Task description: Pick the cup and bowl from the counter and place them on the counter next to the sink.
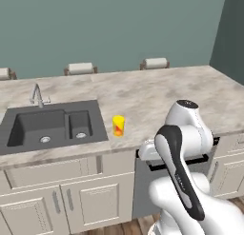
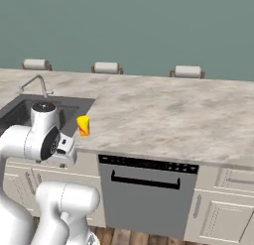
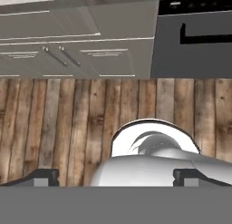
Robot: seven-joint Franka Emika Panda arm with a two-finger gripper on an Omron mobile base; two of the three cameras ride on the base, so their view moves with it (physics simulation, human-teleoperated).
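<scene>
The small yellow cup (image 1: 118, 125) with a red-orange patch stands upright on the beige marbled counter (image 1: 167, 91), just right of the dark double-basin sink (image 1: 47, 127). The right base view has the cup (image 2: 83, 125) near the counter's front edge, beside the sink (image 2: 20, 110). The bowl is out of view. My gripper (image 3: 118, 177) hangs in front of the cabinets, a little above counter height, pointing down at the floor. Its dark fingertips (image 3: 44, 176) stand far apart with nothing between them, so it is open. The cup is beyond the hand.
A curved metal faucet (image 1: 37, 95) rises behind the sink. A grey dishwasher (image 2: 144, 199) sits under the counter, with cream cabinets (image 3: 68, 51) beside it, over a wooden plank floor (image 3: 68, 119). Three chair backs (image 1: 80, 67) line the counter's far side.
</scene>
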